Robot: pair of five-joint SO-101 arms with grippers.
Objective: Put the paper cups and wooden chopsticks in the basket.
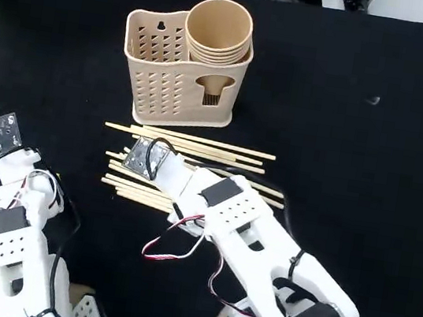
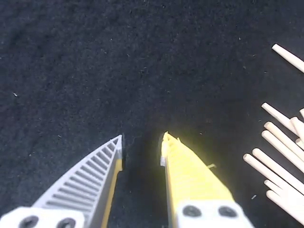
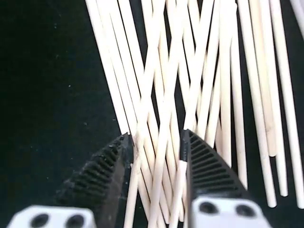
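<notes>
At mid-desk, front of the basket: loose spread of pale wooden chopsticks [image 1: 196, 152] flat on the black cloth desk [image 1: 341, 146]. Long axes run roughly side to side in the high view, near parallel to the basket's front wall, several crossed and fanned.

Right claw [image 3: 156, 137] down in the spread, near the sticks' left ends as the high view has them. Jaws apart, astride a handful of sticks and not yet pinched. Sticks pass lengthwise through the gap, so the closing line lies across their length, which is the right way.

Left claw [image 2: 142, 137] hangs over bare cloth, jaws apart, holding nothing; chopstick ends just beside it.

Beige perforated plastic basket [image 1: 166, 88] stands upright at the far side. Stack of brown paper cups [image 1: 219, 28], mouths up, sits in its right compartment. The cup part looks done.

Step in hand, by judgement: grasping a bundle of chopsticks.
- Close slowly. Crossed sticks may scissor out or roll off the pads.
- Take only what sits squarely between the jaws; stragglers will likely drop.
- An end grip lets the free ends droop. That could help, since the bundle must turn from flat to upright to go into the left compartment.
- Lift straight before swinging, so trailing ends do not rake the rest or knock the basket.
</notes>
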